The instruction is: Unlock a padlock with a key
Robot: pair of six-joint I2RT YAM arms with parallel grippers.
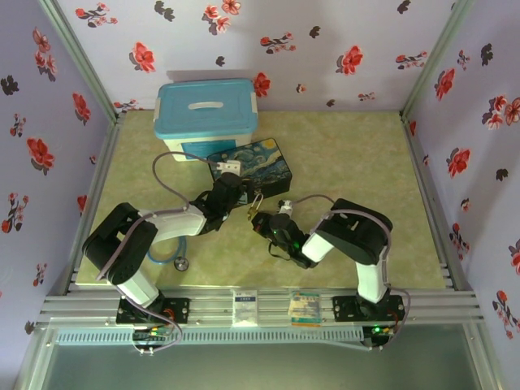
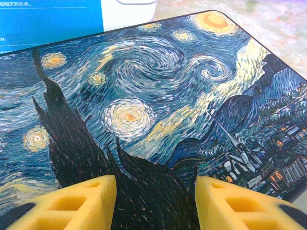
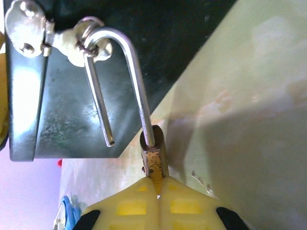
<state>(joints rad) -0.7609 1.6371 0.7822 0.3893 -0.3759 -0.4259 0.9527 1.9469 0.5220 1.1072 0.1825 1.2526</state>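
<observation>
Failing to make out the key: cannot tell whether anything thin is sitting between the pressed-together pads (image 3: 129, 206). Losing the padlock (image 3: 153, 152) body's lower end behind those pads. Reading only cut-off white Chinese print on a blue label (image 2: 43, 19), too small to decipher. Hovering the left gripper (image 2: 156, 187) released, fingers apart, over the box (image 2: 144, 96) lid. Reaching the right gripper (image 3: 158, 184) leftward, clenching it tight just under the padlock, which is hanging by its shackle (image 3: 136, 81) from the box's hasp loop (image 3: 79, 43), short leg free.
</observation>
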